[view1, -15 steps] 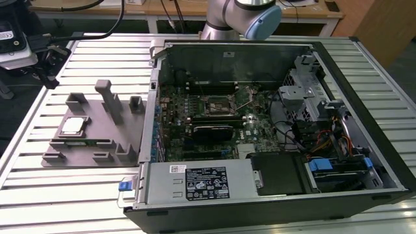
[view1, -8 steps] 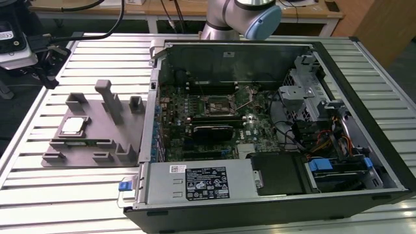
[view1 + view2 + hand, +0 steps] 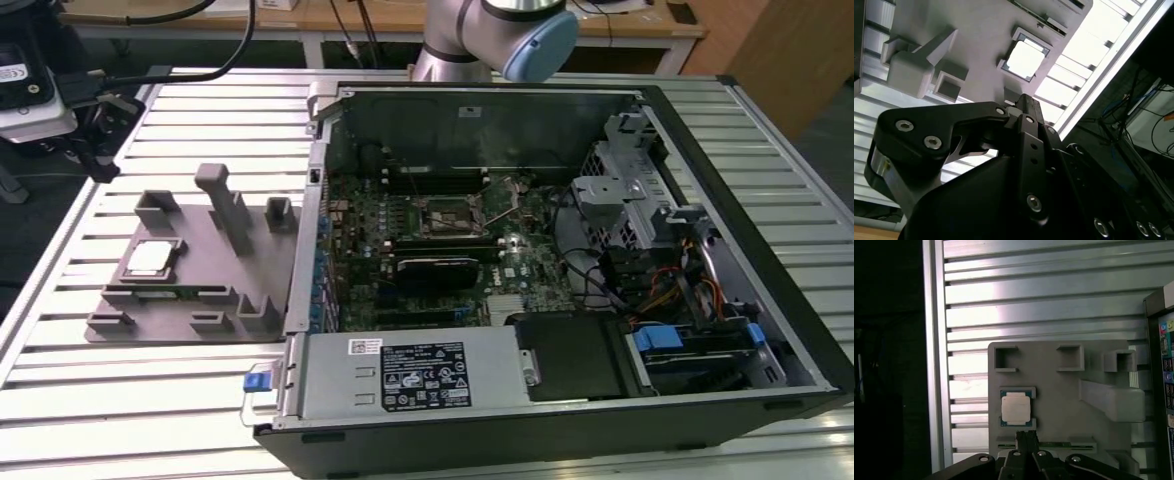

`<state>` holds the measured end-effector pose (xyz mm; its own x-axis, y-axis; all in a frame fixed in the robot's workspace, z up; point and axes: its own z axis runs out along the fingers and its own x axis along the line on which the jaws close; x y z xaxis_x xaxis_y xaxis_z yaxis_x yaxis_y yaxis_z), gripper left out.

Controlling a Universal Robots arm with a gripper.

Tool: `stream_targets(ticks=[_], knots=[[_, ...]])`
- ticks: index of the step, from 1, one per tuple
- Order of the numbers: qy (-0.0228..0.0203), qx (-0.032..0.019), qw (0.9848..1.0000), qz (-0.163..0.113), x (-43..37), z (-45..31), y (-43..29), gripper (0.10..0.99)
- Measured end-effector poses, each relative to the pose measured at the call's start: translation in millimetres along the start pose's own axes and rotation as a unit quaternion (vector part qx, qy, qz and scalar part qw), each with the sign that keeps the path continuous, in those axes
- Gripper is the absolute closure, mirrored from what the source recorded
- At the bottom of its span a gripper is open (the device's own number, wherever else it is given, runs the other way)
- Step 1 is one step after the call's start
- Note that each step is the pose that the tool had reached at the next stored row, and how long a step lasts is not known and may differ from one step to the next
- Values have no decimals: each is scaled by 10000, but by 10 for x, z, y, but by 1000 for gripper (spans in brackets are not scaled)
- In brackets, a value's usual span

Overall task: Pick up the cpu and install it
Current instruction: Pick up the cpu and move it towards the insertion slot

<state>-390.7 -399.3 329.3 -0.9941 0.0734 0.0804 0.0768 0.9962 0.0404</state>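
cpu (image 3: 1015,408) lies flat, metal top up, in a shallow square pocket of the grey holder tray (image 3: 1064,390), just beyond the tips of the gripper (image 3: 1026,435) in the first wrist view. The pocket's raised lips hem it in on two sides, most likely to keep the chip square and in a known spot for a grasp from above. In the second wrist view the same cpu (image 3: 1025,61) shows bright beyond the gripper (image 3: 1024,100).

In the exterior view the cpu (image 3: 151,257) sits toward the nine o'clock side of the holder tray (image 3: 200,270), which rests on the slatted table (image 3: 187,120) at nine o'clock of the open computer case (image 3: 534,110). The case lies on its side with its panel off, so the motherboard faces up. Near the board's middle the socket (image 3: 447,212) stands bare with its frame swung open, ready to take the chip. It is well apart from the tray, at about three o'clock of it.

The jaws look closed together, tip against tip, gripping nothing and touching neither chip nor tray. Nothing of the pick-up is done yet
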Motion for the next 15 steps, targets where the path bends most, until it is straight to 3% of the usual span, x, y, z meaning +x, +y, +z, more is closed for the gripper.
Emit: stream_targets(ticks=[13, 15], knots=[[40, 3, 10000, 2, 0, 0, 0, 980], [14, 1, 10000, 0, 1, 6, -1, 980]])
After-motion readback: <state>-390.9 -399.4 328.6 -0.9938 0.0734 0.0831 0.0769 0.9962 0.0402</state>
